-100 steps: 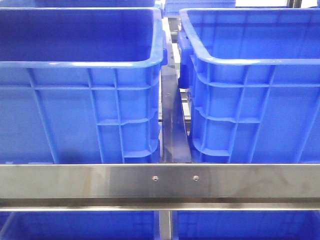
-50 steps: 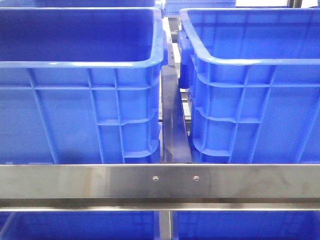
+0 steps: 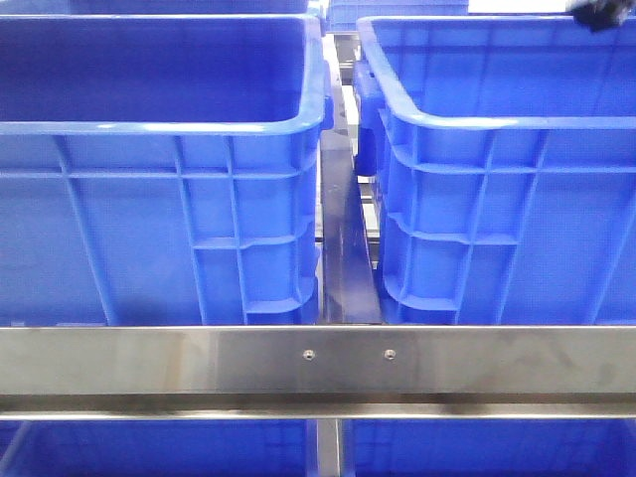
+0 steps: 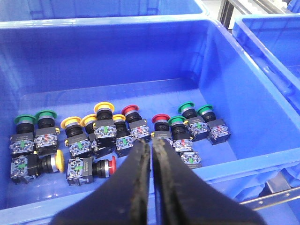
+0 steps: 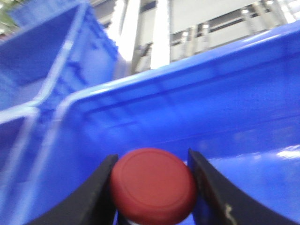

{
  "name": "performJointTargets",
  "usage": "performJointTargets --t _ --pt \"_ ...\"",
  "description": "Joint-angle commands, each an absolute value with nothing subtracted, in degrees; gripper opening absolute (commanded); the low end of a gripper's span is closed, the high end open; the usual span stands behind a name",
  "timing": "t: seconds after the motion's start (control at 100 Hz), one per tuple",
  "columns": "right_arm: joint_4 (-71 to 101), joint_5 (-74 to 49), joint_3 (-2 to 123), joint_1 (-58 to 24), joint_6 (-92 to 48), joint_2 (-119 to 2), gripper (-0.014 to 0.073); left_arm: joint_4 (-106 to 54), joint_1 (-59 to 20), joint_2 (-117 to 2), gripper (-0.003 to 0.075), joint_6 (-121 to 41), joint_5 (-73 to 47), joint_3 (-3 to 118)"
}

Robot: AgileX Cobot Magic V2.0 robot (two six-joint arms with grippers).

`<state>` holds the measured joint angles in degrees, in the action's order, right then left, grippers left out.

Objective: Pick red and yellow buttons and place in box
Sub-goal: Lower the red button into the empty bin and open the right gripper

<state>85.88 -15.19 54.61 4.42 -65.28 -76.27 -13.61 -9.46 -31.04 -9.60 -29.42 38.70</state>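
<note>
1. Two blue crates are being shown side by side in the front view, the left crate (image 3: 159, 169) and the right crate (image 3: 507, 169), behind a steel rail (image 3: 318, 363). Their insides are being hidden by the near walls at this low angle, so no buttons are being seen here; only a dark piece, probably of the right arm, is being caught at the upper right corner.

2. Many push buttons are being revealed in the left wrist view, lying in a loose row on the floor of a supply crate (image 4: 225, 93): yellow buttons (image 4: 104, 108), red buttons (image 4: 130, 110) and green buttons (image 4: 186, 107). The left gripper (image 4: 151, 143) is being held above them with its fingers pressed together on nothing, seemingly being kept clear while the other arm is working.

3. One red button (image 5: 153, 185) is being pinched between the fingers of the right gripper (image 5: 152, 183) in the right wrist view, its cap being turned toward the camera. A blue wall (image 5: 211, 122) is being blurred behind it, which suggests carriage toward the box; whether the box is already being reached cannot be told.
</note>
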Motion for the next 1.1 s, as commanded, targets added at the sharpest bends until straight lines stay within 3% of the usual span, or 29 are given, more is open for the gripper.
performJointTargets --t 0.0,0.25,0.62,1.09 --pt "87.6 -10.4 58.3 3.0 -70.6 -77.9 0.0029 -14.4 -9.5 -31.2 -0.0019 -9.2 -24.7 40.2" --pt "87.6 -1.9 63.7 -2.5 -81.2 -87.2 0.0029 -14.4 -9.5 -31.2 -0.0019 -9.2 -24.7 40.2" --pt "87.6 0.9 73.4 -3.2 -81.6 -99.9 0.0029 -14.4 -9.5 -31.2 -0.0019 -9.2 -24.7 40.2" --pt "87.6 1.1 78.0 -3.2 -81.6 -107.5 0.0029 -14.4 -9.5 -31.2 -0.0019 -9.2 -24.7 40.2"
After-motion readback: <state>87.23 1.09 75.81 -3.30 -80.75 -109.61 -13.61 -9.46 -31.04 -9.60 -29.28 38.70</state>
